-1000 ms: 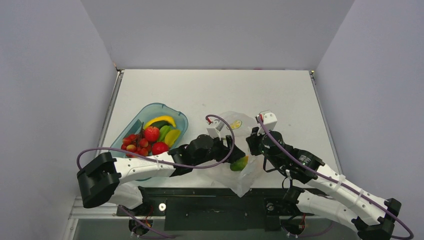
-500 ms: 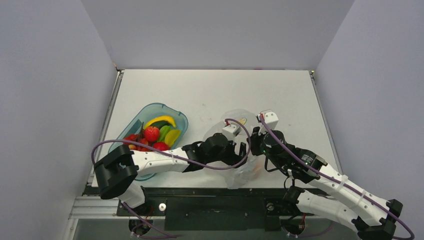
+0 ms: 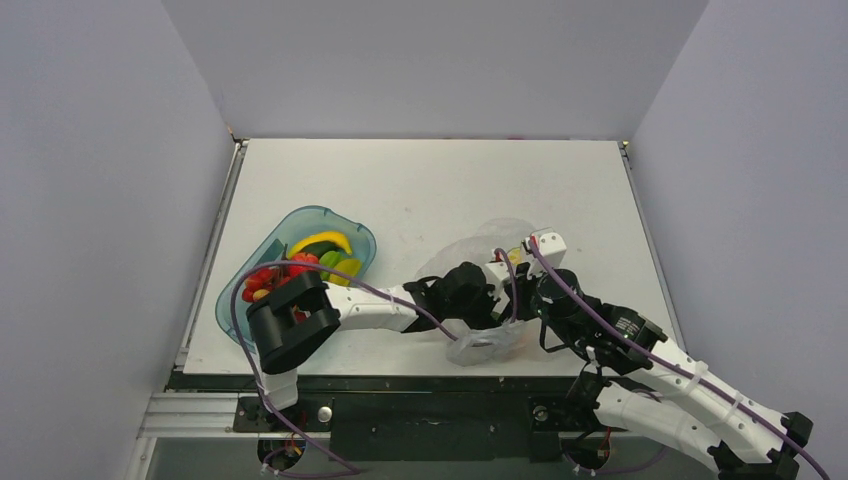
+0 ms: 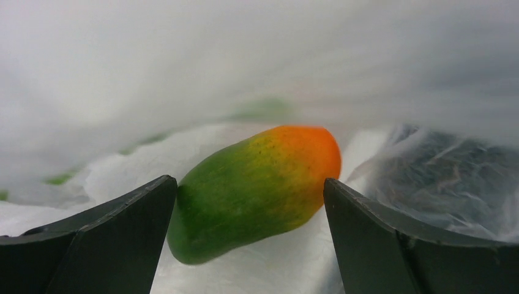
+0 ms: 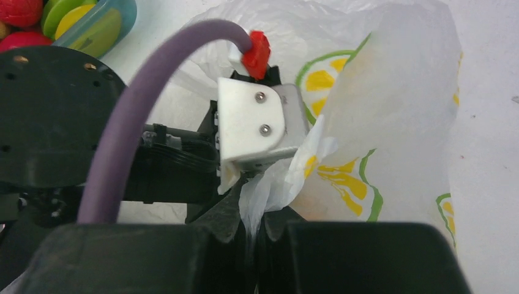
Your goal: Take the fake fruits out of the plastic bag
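In the top view the bag [image 3: 478, 347] hides the left gripper [image 4: 250, 181] and mango [image 4: 269, 171] inside it. Left of the bag, the left arm [image 3: 365, 308] covers the near end of the tray [image 3: 330, 212].

plain lavender-grey walls [image 3: 100, 150] box in a white table [image 3: 430, 180] on three sides, tabletop's a bit speckled with small marks, black frame [image 3: 430, 410] runs along the near edge, lighting is soft and even, no hard shadows

Illumination is bright, even and diffuse from overhead, casting only soft shadows on the worktop [image 3: 430, 180]; in the left wrist view the mango [image 4: 257, 190] is sharp, the plastic bag [image 4: 183, 61] behind it blurred, the fingers [image 4: 110, 239] beside it dark.
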`<state>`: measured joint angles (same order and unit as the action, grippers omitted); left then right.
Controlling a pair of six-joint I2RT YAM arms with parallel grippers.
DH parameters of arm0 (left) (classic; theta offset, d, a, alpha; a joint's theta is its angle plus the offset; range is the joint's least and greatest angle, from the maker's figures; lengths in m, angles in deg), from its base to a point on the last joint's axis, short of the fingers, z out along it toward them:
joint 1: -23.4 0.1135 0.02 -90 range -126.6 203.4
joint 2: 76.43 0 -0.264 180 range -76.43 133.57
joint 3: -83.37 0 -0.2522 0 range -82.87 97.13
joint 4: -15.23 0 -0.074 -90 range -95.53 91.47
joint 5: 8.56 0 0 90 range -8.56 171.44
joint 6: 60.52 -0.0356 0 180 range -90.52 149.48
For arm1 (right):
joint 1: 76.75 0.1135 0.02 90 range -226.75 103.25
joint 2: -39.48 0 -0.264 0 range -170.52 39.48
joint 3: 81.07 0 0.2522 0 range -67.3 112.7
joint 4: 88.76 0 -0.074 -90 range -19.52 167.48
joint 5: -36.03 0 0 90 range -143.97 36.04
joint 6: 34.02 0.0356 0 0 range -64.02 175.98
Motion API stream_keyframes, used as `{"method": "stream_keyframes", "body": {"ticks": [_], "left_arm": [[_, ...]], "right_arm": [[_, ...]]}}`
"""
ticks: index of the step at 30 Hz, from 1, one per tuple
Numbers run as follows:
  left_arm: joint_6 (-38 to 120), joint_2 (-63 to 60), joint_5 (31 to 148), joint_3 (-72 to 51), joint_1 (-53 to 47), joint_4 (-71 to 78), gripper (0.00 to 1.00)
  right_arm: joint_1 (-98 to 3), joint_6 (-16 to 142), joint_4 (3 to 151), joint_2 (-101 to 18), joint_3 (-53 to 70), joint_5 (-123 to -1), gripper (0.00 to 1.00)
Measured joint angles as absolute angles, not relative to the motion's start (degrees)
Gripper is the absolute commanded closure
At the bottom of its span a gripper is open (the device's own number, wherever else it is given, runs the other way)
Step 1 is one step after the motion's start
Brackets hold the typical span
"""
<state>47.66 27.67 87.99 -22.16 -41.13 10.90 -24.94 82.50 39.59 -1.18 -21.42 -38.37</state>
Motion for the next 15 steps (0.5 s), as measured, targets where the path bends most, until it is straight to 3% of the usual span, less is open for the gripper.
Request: {"method": "stream_keyframes", "body": {"ticks": [9, 11, 15], "left_arm": [[45.5, 34.0, 89.6, -19.9, -42.2, 9.8, 0.12], [45.6, 34.0, 89.7, -19.9, -42.4, 9.8, 0.15], [46.2, 34.0, 89.6, -20.0, -42.9, 10.0, 0.32]], "right_arm": [[-25.4, 82.4, 38.6, -0.2, -23.1, -38.3, 1.00], [-25.4, 82.4, 38.5, 0.1, -23.2, -38.5, 1.00], [-26.0, 82.4, 38.5, 0.5, -23.2, -38.9, 1.00]]}}
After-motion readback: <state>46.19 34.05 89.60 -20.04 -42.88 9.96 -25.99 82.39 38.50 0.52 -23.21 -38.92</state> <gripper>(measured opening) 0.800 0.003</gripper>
